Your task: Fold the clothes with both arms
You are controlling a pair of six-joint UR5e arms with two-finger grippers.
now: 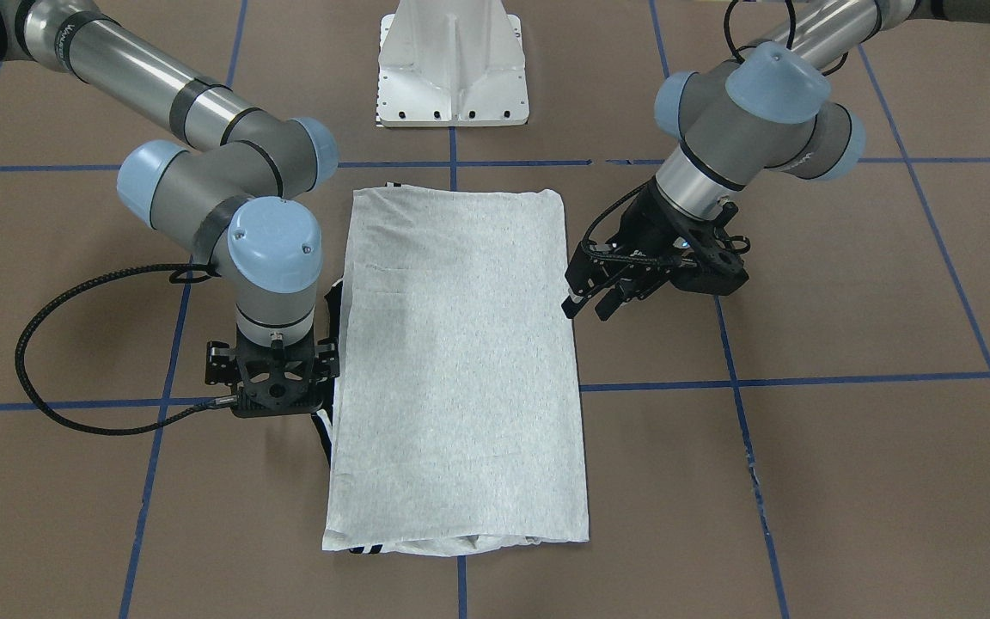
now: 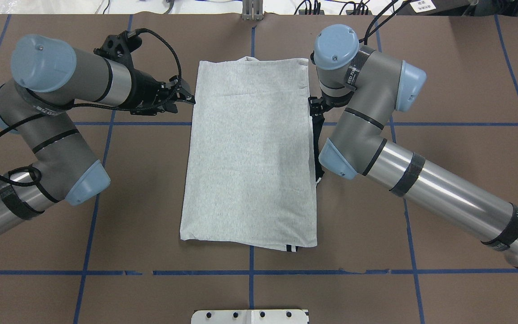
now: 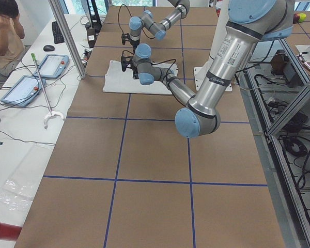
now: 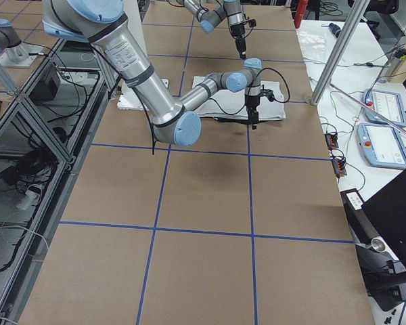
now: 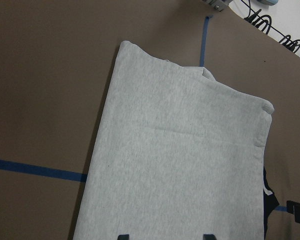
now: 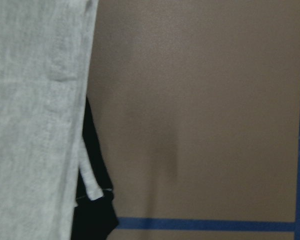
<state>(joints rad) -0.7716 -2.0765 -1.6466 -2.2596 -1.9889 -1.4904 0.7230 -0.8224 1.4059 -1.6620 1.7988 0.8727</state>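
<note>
The light grey T-shirt (image 1: 461, 361) lies flat on the brown table, folded into a long rectangle, plain side up (image 2: 250, 157). Black trim sticks out from under its edge on the right arm's side (image 6: 95, 210). My left gripper (image 1: 589, 308) hovers just off the shirt's other long edge, near the far end (image 2: 189, 98). It is partly open and empty, and its two fingertips (image 5: 122, 236) stand apart by the shirt's edge. My right gripper (image 1: 276, 395) points straight down beside the shirt's edge (image 2: 315, 108). Its fingers are hidden under the wrist.
The white pedestal base (image 1: 452, 69) stands at the robot's side of the table. Blue tape lines (image 2: 250, 272) cross the brown table. An operator (image 3: 2, 26) and teach pendants (image 3: 51, 64) are at the side bench.
</note>
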